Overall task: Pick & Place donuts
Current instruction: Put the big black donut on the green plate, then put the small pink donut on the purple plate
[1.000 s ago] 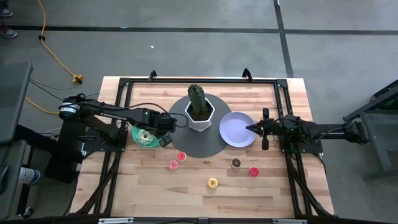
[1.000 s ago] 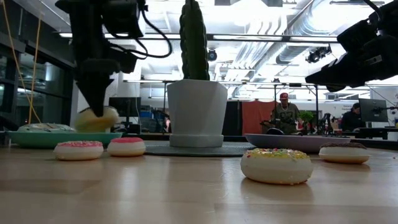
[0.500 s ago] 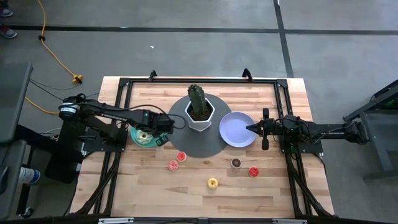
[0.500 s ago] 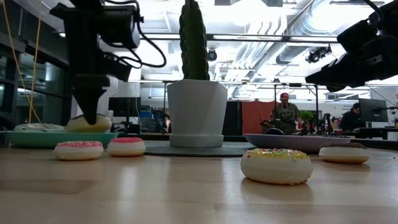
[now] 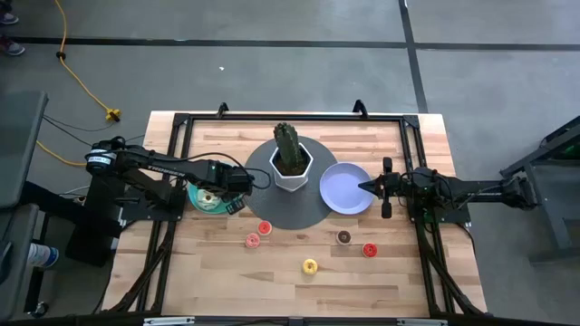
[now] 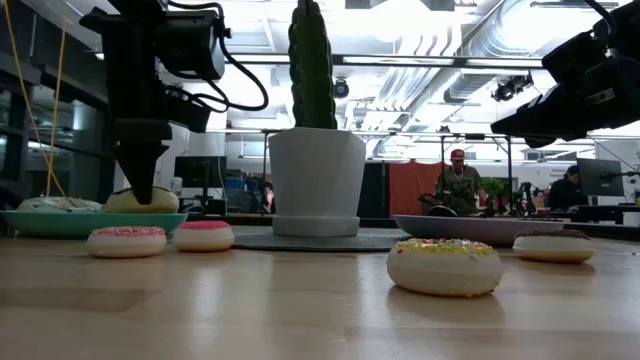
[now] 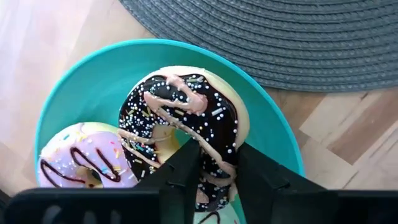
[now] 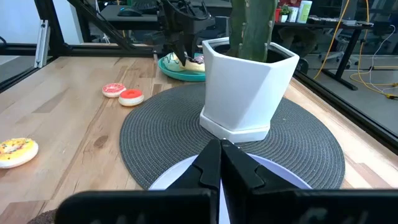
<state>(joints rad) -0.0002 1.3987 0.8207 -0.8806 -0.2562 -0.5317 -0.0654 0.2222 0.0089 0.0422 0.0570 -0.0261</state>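
The wooden surface [image 5: 227,281] carries everything, and the round grey mat [image 5: 313,213] at its middle is the landmark. On the mat stands the white pot [image 5: 292,170] with its cactus [image 6: 311,62]. The lavender plate [image 5: 340,195] lies at the mat's right edge, overlapping it, and the teal plate [image 7: 74,93] sits just off the mat's left edge.

The left claw [image 7: 214,171] is down over the teal plate, its fingers opening on the rim of the chocolate donut [image 7: 186,124], one finger through the hole and one outside. That donut looks to rest on the plate, leaning on the pink donut [image 7: 81,155] beside it. The right claw [image 8: 221,163] waits over the lavender plate's far edge from the mat, fingers pressed together on nothing.

In front of the mat lie the small donuts: a red one [image 5: 264,228] touching the mat's edge, a pink-topped one [image 5: 252,240] just beside it, a brown one [image 5: 343,237], another red one [image 5: 369,250] and a yellow one [image 5: 310,266] farthest out.

By my reading the step in hand is placing: the chocolate donut is delivered and being released. The next move calls for parting the fingers fully and lifting straight up, so the finger in the hole does not drag the ring off the plate
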